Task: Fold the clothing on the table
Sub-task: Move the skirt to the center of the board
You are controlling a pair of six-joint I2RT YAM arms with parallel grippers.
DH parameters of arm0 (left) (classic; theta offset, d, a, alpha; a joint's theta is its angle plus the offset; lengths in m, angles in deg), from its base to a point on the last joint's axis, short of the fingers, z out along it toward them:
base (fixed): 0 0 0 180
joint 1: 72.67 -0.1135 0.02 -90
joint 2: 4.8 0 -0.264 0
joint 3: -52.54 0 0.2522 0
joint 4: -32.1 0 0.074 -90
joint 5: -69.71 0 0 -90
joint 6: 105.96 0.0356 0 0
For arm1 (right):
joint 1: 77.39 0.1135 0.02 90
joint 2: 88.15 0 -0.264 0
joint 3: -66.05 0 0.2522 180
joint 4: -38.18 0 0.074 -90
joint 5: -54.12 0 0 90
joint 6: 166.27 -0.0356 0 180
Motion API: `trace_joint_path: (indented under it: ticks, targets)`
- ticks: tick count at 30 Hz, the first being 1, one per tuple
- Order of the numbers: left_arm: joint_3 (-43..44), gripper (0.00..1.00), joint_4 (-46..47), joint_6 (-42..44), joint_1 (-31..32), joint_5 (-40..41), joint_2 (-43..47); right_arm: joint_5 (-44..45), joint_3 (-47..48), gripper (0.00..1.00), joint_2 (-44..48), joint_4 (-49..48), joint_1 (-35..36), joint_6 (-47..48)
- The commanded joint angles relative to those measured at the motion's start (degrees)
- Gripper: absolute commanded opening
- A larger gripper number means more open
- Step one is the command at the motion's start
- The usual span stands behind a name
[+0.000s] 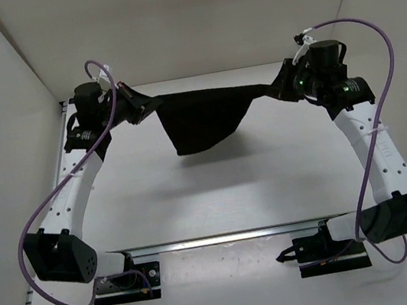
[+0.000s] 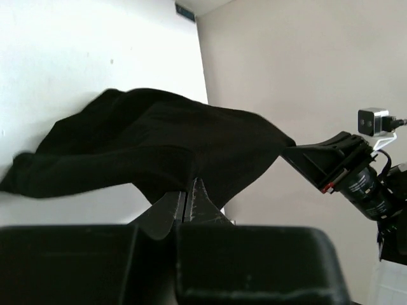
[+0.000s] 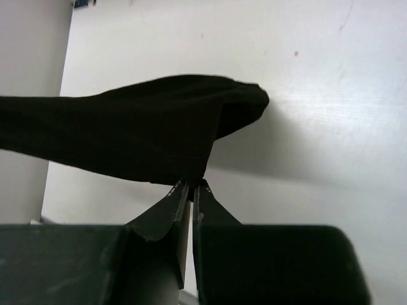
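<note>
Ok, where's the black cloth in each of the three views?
Top: cloth upper middle, between left tool and right tool.
Left wrist: cloth centre, spreading left above the left tool.
Right wrist: cloth left and centre, above the right tool.
Shared landmark: the white table behind it.

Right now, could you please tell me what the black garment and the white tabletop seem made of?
The plain black soft garment looks like thin, matte cloth, knit or woven unclear: it sags and folds while hanging. The flat white rectangular tabletop looks hard, smooth and matte, perhaps laminate or painted board: it shows only a soft shadow.
</note>
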Motion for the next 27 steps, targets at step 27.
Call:
trace_joint_path:
  ticks: [27]
  targets:
    - [-35.7,0.00,10.0,-14.7,6.9,1.7,21.0,-9.1,-7.8,0.00,6.8,8.7,3.3,5.8]
